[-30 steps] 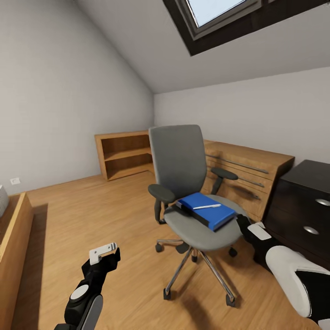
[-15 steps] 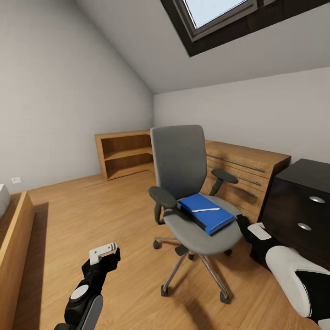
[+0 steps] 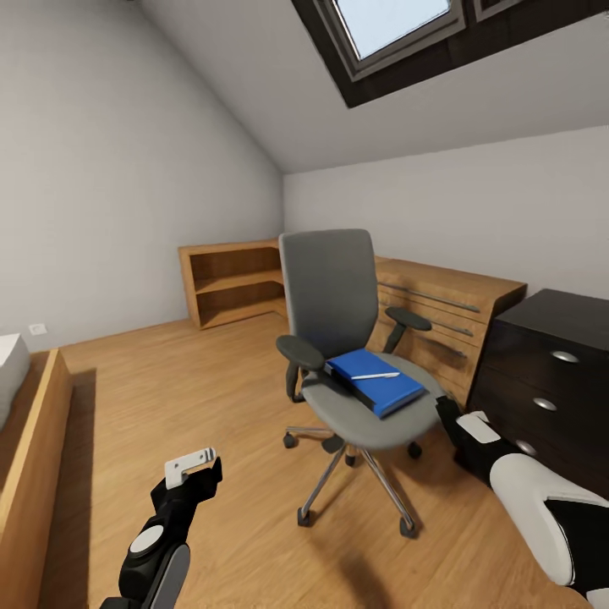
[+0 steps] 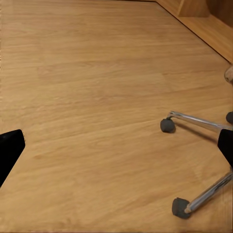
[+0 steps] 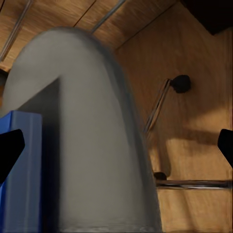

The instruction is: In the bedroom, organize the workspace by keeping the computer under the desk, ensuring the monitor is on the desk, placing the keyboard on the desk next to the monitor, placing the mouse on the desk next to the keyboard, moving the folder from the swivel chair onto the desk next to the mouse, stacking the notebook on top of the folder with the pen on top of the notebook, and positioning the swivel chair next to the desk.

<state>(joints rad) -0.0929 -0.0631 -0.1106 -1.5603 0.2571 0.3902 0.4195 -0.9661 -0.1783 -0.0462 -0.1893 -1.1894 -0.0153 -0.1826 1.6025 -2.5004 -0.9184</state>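
Three views. Head view: the swivel chair (image 3: 347, 338) stands mid-room on a wood floor (image 3: 211, 406), seat facing the robot. The blue folder (image 3: 375, 381) lies flat on the seat, with the white pen (image 3: 375, 376) resting on top of it. No notebook can be told apart from here.

A chest of drawers (image 3: 550, 355), black with round silver knobs, sits at the right just beside the chair. A wooden cabinet (image 3: 440, 313) with long bar handles stands behind the chair; an open wooden bookshelf (image 3: 228, 283) is in the far corner. Sloped ceiling with a skylight (image 3: 393, 25). A wood-framed bed edge (image 3: 34, 440) runs along the left.

The left gripper (image 3: 193, 467) hangs low over bare floor, well apart from the chair. The right gripper (image 3: 461, 420) is near the seat's front edge.

Left wrist view adds two chrome legs with casters (image 4: 167, 125) on the floor; fingertips (image 4: 9, 150) sit at opposite frame edges, so the jaws are spread wide, holding nothing.

Right wrist view shows the seat's grey top surface (image 5: 92, 136) close up and the folder's edge (image 5: 22, 170) at the left; jaws likewise spread, empty.

No legible writing or labels.
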